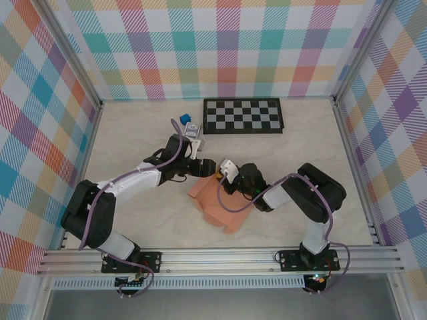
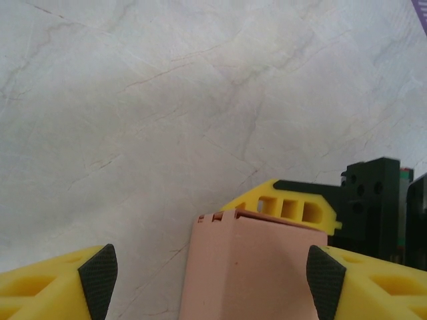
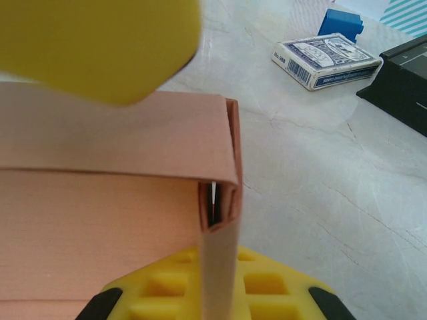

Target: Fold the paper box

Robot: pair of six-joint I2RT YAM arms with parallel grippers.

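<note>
Paper box (image 1: 220, 203) sits on the counter (image 1: 133, 130) mid-front, between the two arms, part-folded, its long axis running diagonally from far-left to near-right. Right tool (image 3: 193, 180) is clamped narrow on one upright wall of the box at a corner, one yellow finger either side. Left tool (image 2: 212, 279) is spread wide and holds nothing. The far end of the box rises right between its pads (image 2: 99, 280), touching neither. Key relation: the box lies dead ahead of the left tool and inside its span, so the left arm looks best placed for the next fold or press while the right pins the wall. Card pack (image 3: 327, 61) and blue cube (image 3: 340, 23) lie close together, further back.
</note>
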